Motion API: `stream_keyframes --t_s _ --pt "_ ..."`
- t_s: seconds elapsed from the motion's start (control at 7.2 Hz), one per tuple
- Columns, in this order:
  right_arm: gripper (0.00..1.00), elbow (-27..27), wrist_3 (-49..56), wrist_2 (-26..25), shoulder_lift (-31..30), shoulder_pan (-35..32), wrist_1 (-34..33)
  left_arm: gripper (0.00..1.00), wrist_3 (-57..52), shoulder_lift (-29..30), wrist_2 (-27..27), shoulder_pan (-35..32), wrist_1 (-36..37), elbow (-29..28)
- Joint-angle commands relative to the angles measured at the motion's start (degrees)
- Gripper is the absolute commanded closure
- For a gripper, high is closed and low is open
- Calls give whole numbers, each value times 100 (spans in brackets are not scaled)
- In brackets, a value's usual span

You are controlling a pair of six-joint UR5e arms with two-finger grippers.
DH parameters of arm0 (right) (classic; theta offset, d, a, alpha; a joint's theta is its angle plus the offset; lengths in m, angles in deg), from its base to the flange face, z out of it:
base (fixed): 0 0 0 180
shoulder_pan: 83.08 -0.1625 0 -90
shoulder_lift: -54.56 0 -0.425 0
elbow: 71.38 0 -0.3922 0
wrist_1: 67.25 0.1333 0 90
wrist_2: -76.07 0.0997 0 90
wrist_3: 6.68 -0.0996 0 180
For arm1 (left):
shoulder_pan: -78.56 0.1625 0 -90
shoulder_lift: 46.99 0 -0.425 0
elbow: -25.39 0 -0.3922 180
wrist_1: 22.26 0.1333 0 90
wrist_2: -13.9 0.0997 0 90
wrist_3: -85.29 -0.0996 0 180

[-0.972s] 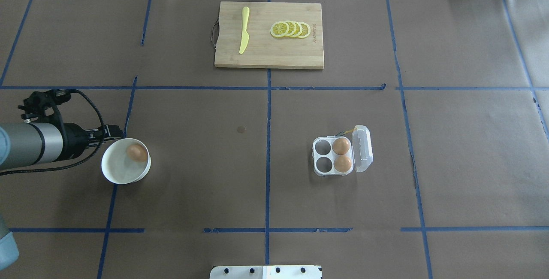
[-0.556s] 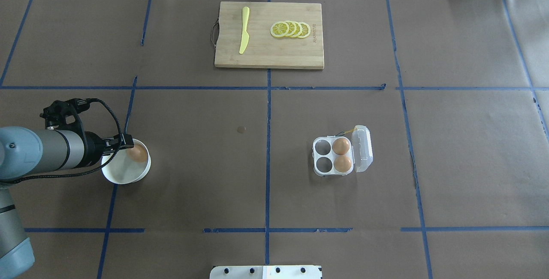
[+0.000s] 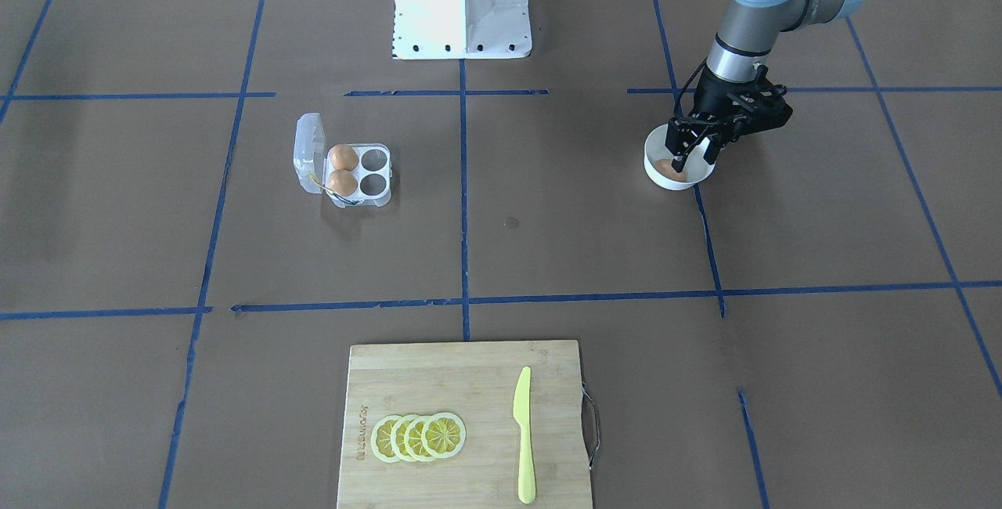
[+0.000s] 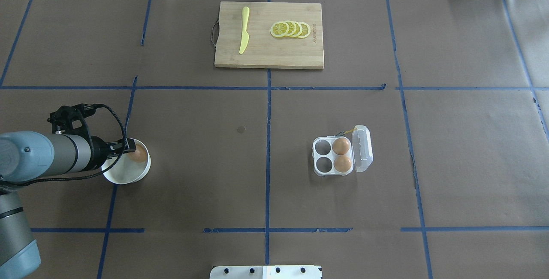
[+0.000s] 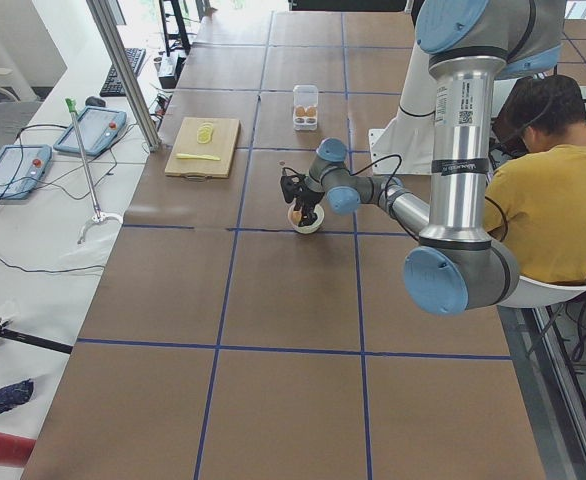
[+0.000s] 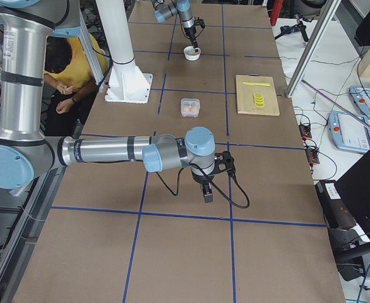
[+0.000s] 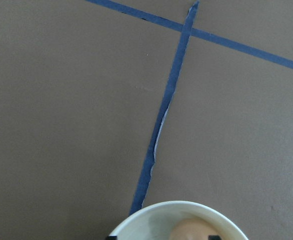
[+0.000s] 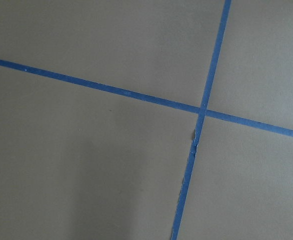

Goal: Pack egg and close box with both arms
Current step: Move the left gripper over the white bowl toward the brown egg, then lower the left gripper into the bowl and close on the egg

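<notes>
The egg (image 4: 138, 154) lies in a round white bowl (image 4: 124, 175) at the table's left; the left wrist view shows the egg (image 7: 191, 230) at its bottom edge. My left gripper (image 4: 127, 145) hangs over the bowl, open, with one finger above the egg (image 3: 668, 168) and the other off to one side. The box (image 4: 327, 163) stands right of centre with its clear lid (image 4: 363, 148) swung open. Two brown eggs fill its right cells and the left cells are empty. My right gripper (image 6: 207, 191) shows only in the exterior right view, over bare table, and I cannot tell its state.
A wooden cutting board (image 4: 268, 53) with a yellow knife (image 4: 244, 34) and lemon slices (image 4: 291, 29) sits at the far middle. The white robot base (image 3: 462, 0) is at the near edge. A person (image 5: 553, 200) sits beside the robot.
My left arm has come down at the bowl, bringing the gripper closer to the egg. The box and eggs have not moved.
</notes>
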Motion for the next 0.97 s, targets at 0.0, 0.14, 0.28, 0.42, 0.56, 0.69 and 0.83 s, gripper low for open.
stream_keyframes --t_s 0.0,0.14,0.28,0.42,0.56,0.69,0.83 --pt "0 0 0 0 0 0 -1 32 -9 78 8 60 -1 -65" --pt "0 0 0 0 -9 0 -1 32 0 87 8 78 -1 -65" --pt "0 0 9 0 -18 0 -1 32 0 96 8 147 -1 -83" --pt "0 0 0 0 -18 0 -1 32 -9 131 8 148 -1 -83" --pt "0 0 0 0 -18 0 8 32 -18 131 8 157 -1 -92" --pt "0 0 9 0 -18 0 8 32 -26 123 8 218 -1 -100" --pt "0 0 0 0 -18 0 -1 32 -35 123 8 262 -1 -92"
